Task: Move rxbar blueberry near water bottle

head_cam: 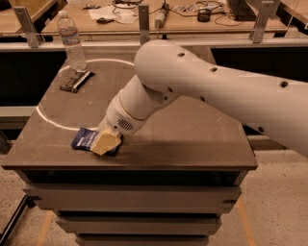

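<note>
The rxbar blueberry [84, 139] is a flat dark navy wrapper lying near the front left edge of the dark table [192, 139]. My gripper [106, 142] is down on the bar's right end, its tan fingers [107, 141] covering that part of the wrapper. The water bottle [72, 42] is clear with a white cap and stands upright at the far left corner of the table, well away from the bar.
A narrow black bar with white edges [76, 81] lies just in front of the bottle. A white circle line is painted on the table top. My large white arm [211, 81] spans the right half. A cluttered bench [159, 14] runs behind.
</note>
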Tool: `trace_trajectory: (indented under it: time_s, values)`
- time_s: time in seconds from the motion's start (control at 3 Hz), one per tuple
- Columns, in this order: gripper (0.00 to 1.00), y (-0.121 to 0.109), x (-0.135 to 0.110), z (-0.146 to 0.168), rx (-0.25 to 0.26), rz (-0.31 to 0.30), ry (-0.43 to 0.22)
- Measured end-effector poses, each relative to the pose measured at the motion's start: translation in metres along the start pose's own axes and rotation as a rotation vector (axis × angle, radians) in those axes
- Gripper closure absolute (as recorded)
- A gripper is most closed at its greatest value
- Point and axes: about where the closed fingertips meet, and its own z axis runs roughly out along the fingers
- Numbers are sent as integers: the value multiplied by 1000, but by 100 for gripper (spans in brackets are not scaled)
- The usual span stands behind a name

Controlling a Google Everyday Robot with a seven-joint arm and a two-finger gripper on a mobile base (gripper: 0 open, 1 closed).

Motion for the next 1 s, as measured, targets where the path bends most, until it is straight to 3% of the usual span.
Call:
trace_trajectory:
  time_s: [0.33, 1.0]
  values:
    - [100, -29, 3, -24, 43, 16, -20]
    - [100, -125, -10, -85, 129, 9, -75]
